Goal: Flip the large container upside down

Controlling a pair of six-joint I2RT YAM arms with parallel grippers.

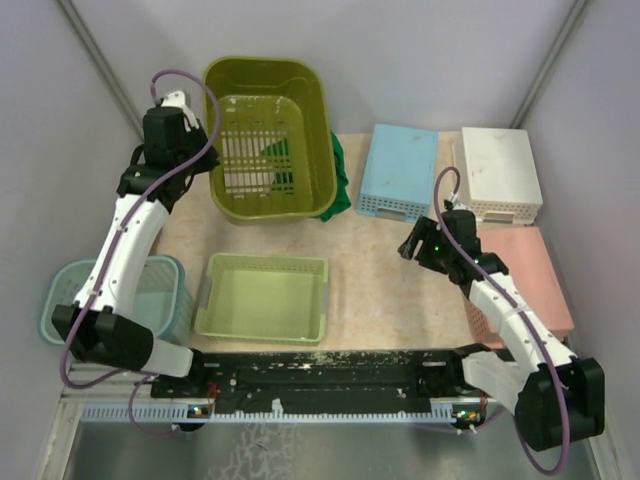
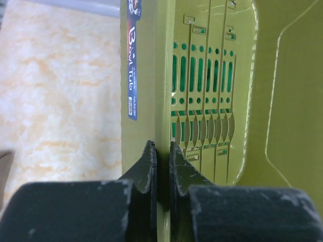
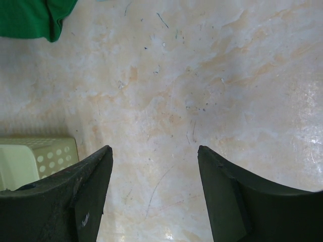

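- Currently the left gripper (image 2: 161, 151) is clamped on the rim wall of the large container (image 2: 212, 101). Only the thin olive plastic sits between its two fingers (image 2: 146, 169).
- In the overhead view the large container (image 1: 268, 140) lies just to the right of the left gripper (image 1: 203, 150), at the far side of the table (image 1: 385, 280). Its mouth faces the camera and its slotted floor shows. It is lifted off the surface.
- A blue label (image 2: 132, 65) is stuck on the container's outer wall, just ahead of the left fingertips and slightly to their left.
- A green cloth (image 1: 342, 178) shows at the container's far-right side, and green shows through the slots.
- The right gripper (image 3: 154, 151) has its jaws spread wide with nothing between them. It hangs over bare tabletop, well apart from the container.
- The green cloth (image 3: 30, 17) is ahead and left of the right gripper, and a corner of the pale green basket (image 3: 38, 159) is just beside its left finger.
- In the overhead view the right gripper (image 1: 412, 243) sits between the pale green basket (image 1: 265, 297) and the pink basket (image 1: 530, 285). The blue basket (image 1: 398, 172) and white basket (image 1: 500, 172) are beyond it.
- A teal basket (image 1: 165, 290) sits under the left arm, near its base.
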